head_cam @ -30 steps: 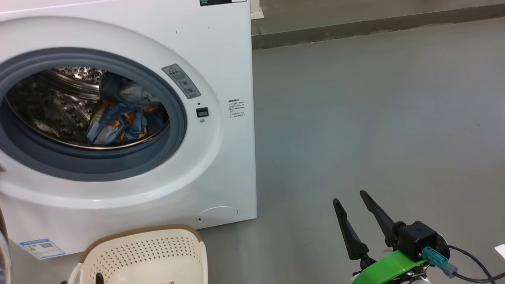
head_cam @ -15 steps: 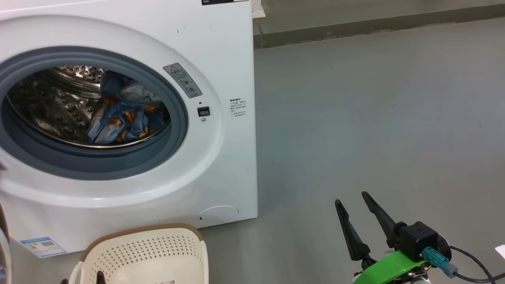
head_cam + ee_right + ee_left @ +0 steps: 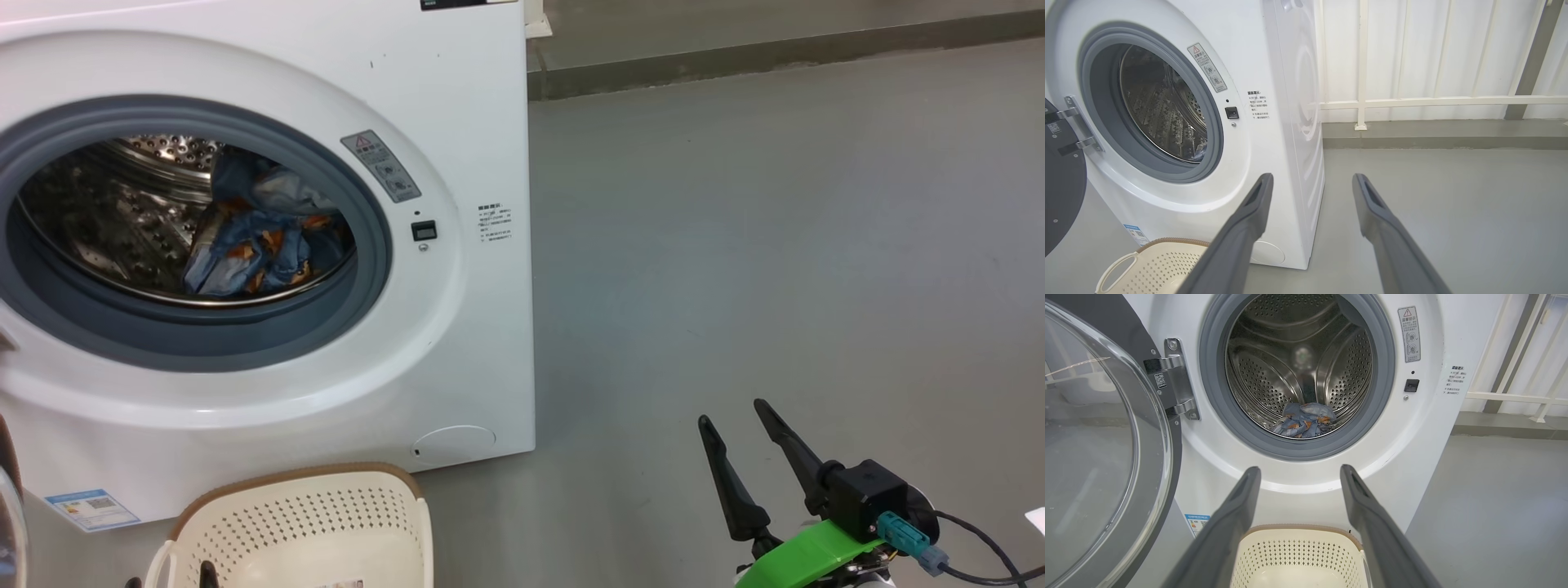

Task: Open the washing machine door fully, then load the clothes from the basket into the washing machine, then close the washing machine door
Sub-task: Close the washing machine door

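Left wrist view shows the black-rimmed glass door [image 3: 1106, 437] swung open — blue bear-print clothes [image 3: 1304, 424] crumpled in the drum [image 3: 1274, 375]. Left claw [image 3: 1299, 469] and right claw [image 3: 732, 412] gape wide, empty.

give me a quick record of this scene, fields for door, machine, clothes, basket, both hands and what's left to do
washing machine door: swung open on its hinge, left of the opening
washing machine: drum exposed
clothes: bunched at the drum's bottom
basket: on the floor before the machine, no clothes in the part in view
left hand: open, holding nothing, over the basket, pointing at the drum
right hand: open, holding nothing, over floor right of the machine
left to do: close the door
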`<state>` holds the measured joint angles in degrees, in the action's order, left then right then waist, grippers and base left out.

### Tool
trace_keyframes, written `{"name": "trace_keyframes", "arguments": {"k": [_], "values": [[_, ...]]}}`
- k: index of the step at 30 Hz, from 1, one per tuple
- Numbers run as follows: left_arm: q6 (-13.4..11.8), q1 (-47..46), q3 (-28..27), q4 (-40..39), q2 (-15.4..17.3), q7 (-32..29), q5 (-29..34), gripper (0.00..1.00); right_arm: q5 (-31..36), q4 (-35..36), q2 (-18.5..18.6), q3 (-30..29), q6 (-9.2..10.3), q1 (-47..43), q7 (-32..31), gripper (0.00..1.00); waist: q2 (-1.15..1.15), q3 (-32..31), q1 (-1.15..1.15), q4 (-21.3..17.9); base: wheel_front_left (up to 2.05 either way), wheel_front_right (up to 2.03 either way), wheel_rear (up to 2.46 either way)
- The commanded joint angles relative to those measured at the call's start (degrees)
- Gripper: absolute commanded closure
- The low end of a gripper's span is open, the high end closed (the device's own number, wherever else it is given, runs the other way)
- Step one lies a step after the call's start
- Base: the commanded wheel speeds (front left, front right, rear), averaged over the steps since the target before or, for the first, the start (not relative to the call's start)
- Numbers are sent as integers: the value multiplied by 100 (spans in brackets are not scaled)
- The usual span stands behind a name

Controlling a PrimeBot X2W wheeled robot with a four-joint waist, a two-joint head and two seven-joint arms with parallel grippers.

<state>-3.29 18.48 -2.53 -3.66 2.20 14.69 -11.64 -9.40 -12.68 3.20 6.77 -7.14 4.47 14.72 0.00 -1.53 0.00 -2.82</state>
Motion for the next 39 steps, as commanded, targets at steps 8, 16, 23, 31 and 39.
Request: {"name": "trace_keyframes", "arguments": {"k": [8, 16, 23, 31, 39], "values": [[-49, -137, -195, -183, 68, 30, 72, 0, 36, 123, -32, 142, -35, 5, 28, 0, 0, -7, 0, 10, 0, 0, 0], [-79, -133, -255, -197, 68, 30, 123, 0, -4, 109, -32, 136, -35, 18, 28, 0, 0, -6, 0, -2, -13, 13, 0], [-116, -166, -264, -169, 67, 30, 114, 0, -26, 113, -32, 126, -35, 13, 28, 0, 0, 11, 0, -3, -100, 100, 0], [-70, -202, -265, -189, 67, 30, 100, 0, -36, 107, -32, 105, -35, 11, 28, 0, 0, 26, 0, 9, -173, 173, 0], [-107, -212, -266, -193, 67, 30, 102, 0, -42, 104, -32, 75, -35, 1, 28, 0, 0, 24, 0, 36, -104, 104, 0]]}}
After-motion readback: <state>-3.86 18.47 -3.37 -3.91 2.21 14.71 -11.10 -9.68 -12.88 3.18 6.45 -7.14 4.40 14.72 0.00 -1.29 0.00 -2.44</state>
